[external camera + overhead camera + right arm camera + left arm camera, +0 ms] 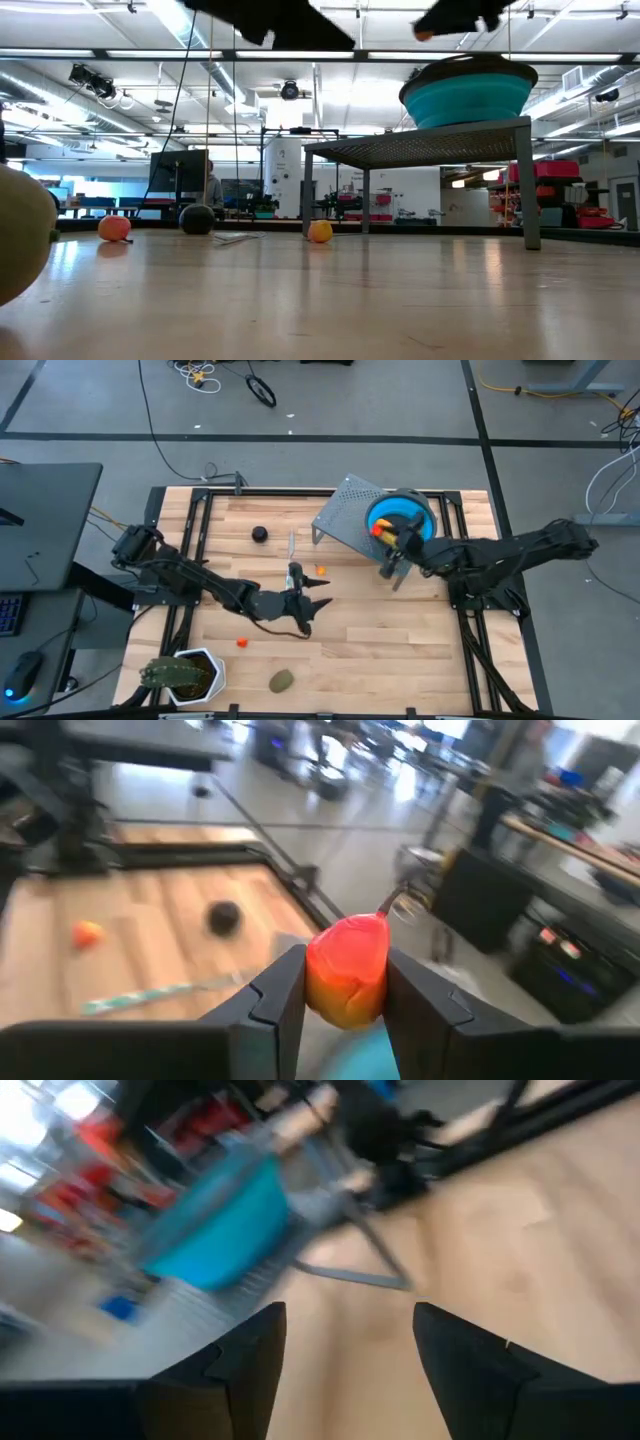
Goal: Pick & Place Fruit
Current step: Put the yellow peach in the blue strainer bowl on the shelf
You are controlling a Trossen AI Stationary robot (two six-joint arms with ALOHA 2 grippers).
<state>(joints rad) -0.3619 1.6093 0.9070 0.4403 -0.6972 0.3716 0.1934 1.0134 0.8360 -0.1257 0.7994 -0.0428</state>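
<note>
My right gripper (386,540) is shut on a small red-and-yellow toy fruit (347,970) above the blue bowl (402,517), which stands on a grey perforated stand (345,520). My left gripper (322,594) is open and empty over the table's middle; its wrist view (350,1315) looks toward the bowl (215,1210). On the table lie a dark round fruit (259,534), an orange bit (321,570), another orange bit (241,642) and an olive-brown oval (281,680). A second oval is not in view. My right gripper pinches the toy fruit's two sides (312,982) between its two fingers. The red end (352,935) sticks out past the fingertips. The fruit is lifted clear, above the bowl's rim (350,1058).
A thin pale-blue stick (292,545) lies between the dark fruit and the stand. A green spiky plant in a white pot (188,675) stands at the near left corner. Bare wood lies in front of the stand and at the near right.
</note>
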